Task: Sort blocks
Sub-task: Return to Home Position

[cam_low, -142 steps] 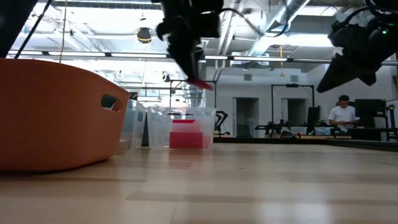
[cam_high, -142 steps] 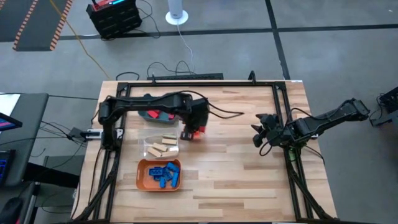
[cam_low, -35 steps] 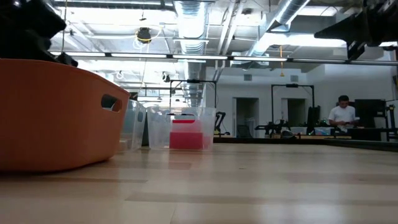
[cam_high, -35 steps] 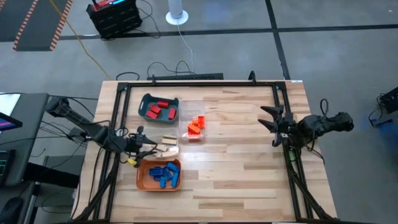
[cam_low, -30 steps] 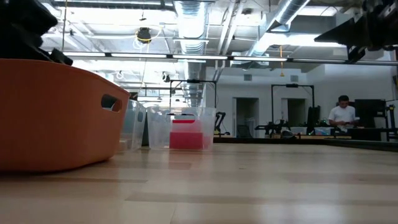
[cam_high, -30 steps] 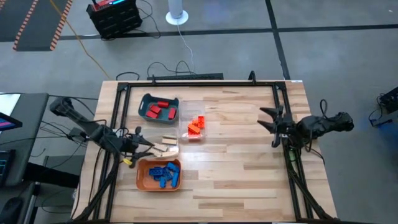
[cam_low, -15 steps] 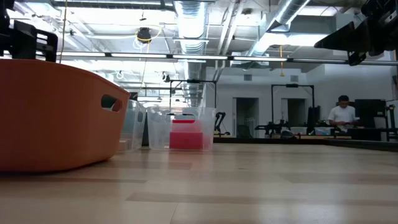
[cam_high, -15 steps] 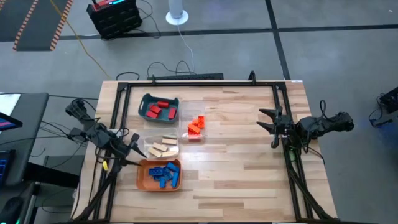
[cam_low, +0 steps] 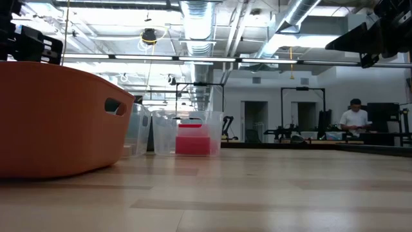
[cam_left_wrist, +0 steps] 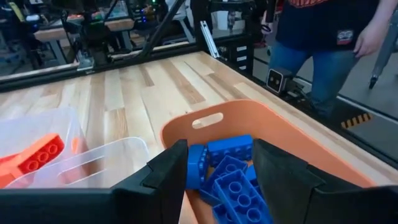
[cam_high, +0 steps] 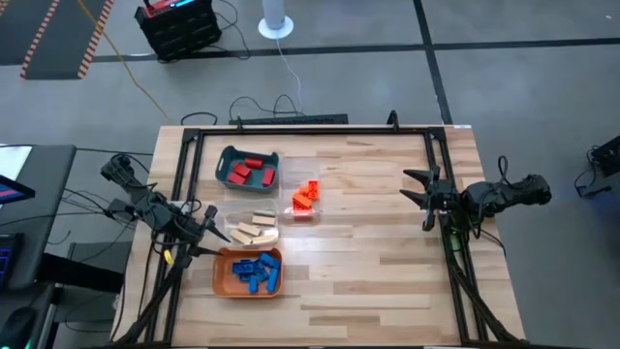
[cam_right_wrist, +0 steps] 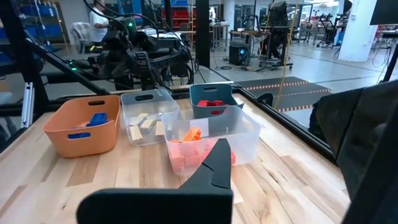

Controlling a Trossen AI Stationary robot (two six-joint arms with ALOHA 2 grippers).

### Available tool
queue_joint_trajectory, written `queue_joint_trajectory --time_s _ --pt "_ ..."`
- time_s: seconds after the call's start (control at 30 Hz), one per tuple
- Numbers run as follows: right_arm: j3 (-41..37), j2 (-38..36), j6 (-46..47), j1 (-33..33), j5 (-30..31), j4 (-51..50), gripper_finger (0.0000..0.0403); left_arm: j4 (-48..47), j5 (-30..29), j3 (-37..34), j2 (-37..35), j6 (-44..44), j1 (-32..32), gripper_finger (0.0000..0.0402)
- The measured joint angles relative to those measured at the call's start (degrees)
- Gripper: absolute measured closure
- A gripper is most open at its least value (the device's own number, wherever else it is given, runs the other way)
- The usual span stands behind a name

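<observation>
The left claw [cam_high: 215, 226], fingers spread and holding nothing, now sits pulled back at the counter's [cam_high: 368, 271] left edge, just beside the tray of tan blocks [cam_high: 254, 231] and the orange tray [cam_high: 217, 276]. A few seconds ago that arm stretched out over the right-hand clear tub with an orange block in its grip. The right claw [cam_high: 415, 199] is also parted and empty, and has drawn in slightly at the right edge. With both arms tucked away and no block loose on the boards in the high view, the sorting looks finished.

Each colour has its own container. The red blocks [cam_high: 249, 173] lie in the teal tray at the far left, and the orange blocks [cam_high: 306, 194] in a clear tub [cam_high: 295, 215] to its right. The tan ones are in a second clear tub, and the blue blocks [cam_high: 257, 272] in the orange tray nearest the front.

Seen from the left wrist, the blue pieces are glossy plastic bricks with round studs, heaped at angles. The tan ones look like plain, smooth wooden slabs. The orange tray is opaque with rounded corners and a slot handle, and the tubs are thin and translucent. The counter is pale planked wood
</observation>
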Motion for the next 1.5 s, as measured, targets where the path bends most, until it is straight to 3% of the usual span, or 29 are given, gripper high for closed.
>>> queue_joint_trajectory --time_s 1.5 --pt "0.0 0.0 0.0 0.0 0.0 0.0 0.0403 -0.3 0.0 -0.2 0.0 1.5 0.0 0.0228"
